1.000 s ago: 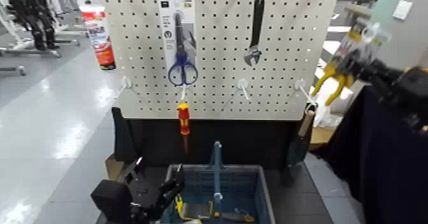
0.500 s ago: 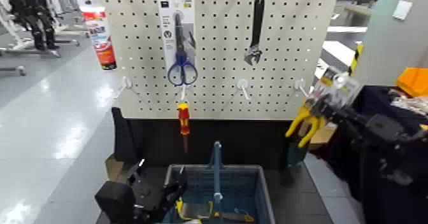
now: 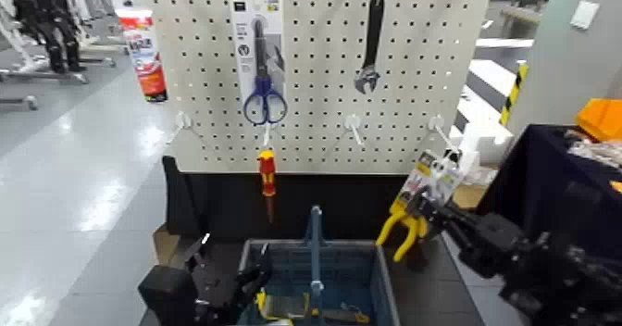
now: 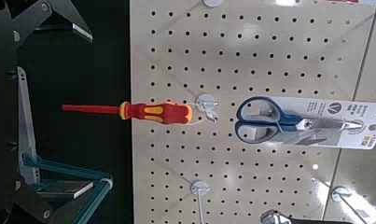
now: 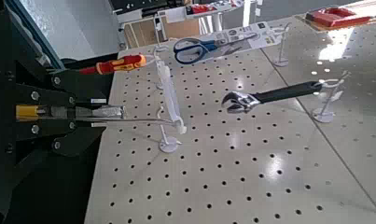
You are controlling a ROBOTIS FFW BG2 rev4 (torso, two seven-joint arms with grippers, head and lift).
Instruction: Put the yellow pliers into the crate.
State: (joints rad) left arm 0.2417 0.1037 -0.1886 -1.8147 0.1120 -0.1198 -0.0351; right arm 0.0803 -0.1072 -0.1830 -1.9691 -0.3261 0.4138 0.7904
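My right gripper (image 3: pixel 433 203) is shut on the card of the yellow pliers (image 3: pixel 404 228). It holds them upright in the air, handles down, just above and outside the right end of the blue-grey crate (image 3: pixel 384 283). The crate's tall handle bar (image 3: pixel 316 246) stands in its middle. In the right wrist view the card (image 5: pixel 92 113) shows edge-on between the dark fingers. My left gripper (image 3: pixel 252 276) is open and empty, low beside the crate's left end.
A white pegboard (image 3: pixel 315 98) stands behind the crate with blue scissors (image 3: pixel 264 66), a black wrench (image 3: pixel 370 43), a red-and-yellow screwdriver (image 3: pixel 267 172) and bare hooks. Some tools (image 3: pixel 278 304) lie in the crate. A dark-draped table (image 3: pixel 546 181) stands at the right.
My right arm has carried the yellow pliers down and to the left, from beside the pegboard's lower right edge to just above the crate's right end. The left arm has barely moved.
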